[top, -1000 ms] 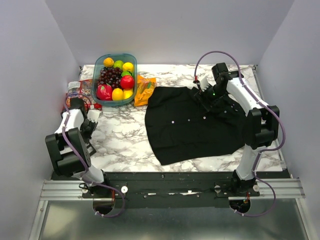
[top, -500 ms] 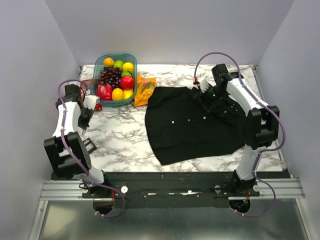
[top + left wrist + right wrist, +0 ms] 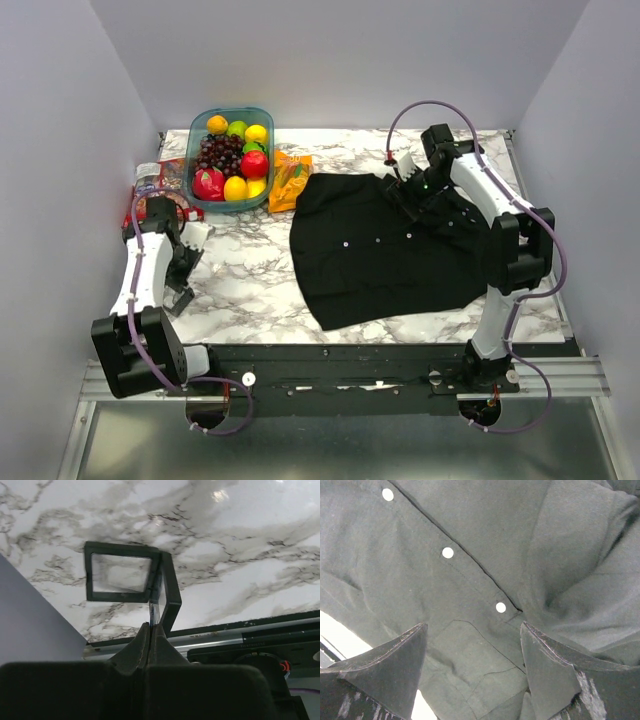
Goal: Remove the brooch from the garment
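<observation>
The garment point(image 3: 390, 245) is a black shirt spread on the right half of the marble table, with a row of tiny white buttons point(image 3: 448, 552). No brooch shows in any view. My right gripper point(image 3: 413, 196) hovers just above the shirt's upper part, near its chest pocket point(image 3: 480, 670). It is open and empty, and its fingers point(image 3: 555, 672) are wide apart. My left gripper point(image 3: 181, 282) is at the table's front left, far from the shirt. It is shut on the thin clear edge of a small black-framed clear case point(image 3: 125, 572).
A clear tub of toy fruit point(image 3: 231, 158) stands at the back left, with an orange snack bag point(image 3: 290, 178) beside it and more packets point(image 3: 155, 182) against the left wall. The table's front edge and metal rail point(image 3: 240, 637) lie just beyond the case.
My left gripper has risen a little with the case, staying at the front left. The right arm has barely moved.
</observation>
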Controlling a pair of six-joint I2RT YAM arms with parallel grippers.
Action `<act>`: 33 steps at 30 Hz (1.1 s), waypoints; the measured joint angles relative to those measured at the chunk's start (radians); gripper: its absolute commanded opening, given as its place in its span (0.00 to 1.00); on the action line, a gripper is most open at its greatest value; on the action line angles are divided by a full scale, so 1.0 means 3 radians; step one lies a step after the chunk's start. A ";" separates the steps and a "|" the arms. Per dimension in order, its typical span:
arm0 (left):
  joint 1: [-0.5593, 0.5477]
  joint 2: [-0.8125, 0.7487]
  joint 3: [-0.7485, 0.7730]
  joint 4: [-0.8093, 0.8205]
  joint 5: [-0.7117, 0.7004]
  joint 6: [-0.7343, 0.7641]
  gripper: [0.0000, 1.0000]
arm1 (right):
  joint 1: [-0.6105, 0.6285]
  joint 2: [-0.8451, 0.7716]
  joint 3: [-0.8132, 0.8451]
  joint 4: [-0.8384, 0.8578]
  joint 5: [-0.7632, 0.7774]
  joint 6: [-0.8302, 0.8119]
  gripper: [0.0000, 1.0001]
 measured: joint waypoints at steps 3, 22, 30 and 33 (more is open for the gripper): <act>-0.0136 -0.0161 -0.0217 -0.0071 0.0042 -0.0045 0.00 | 0.0025 0.0017 0.0001 0.0000 0.0000 -0.0001 0.82; -0.0333 -0.0266 -0.0754 0.0404 -0.0066 -0.0149 0.00 | 0.0056 0.0023 0.0001 0.0001 0.0001 -0.0004 0.82; -0.0399 -0.0072 -0.0815 0.0834 -0.0366 -0.0223 0.00 | 0.0111 0.0023 -0.0034 0.0001 0.0047 -0.0006 0.82; -0.0490 -0.0061 -0.0825 0.0946 -0.0420 -0.0261 0.00 | 0.0134 0.0023 -0.0042 -0.0001 0.0080 -0.0006 0.82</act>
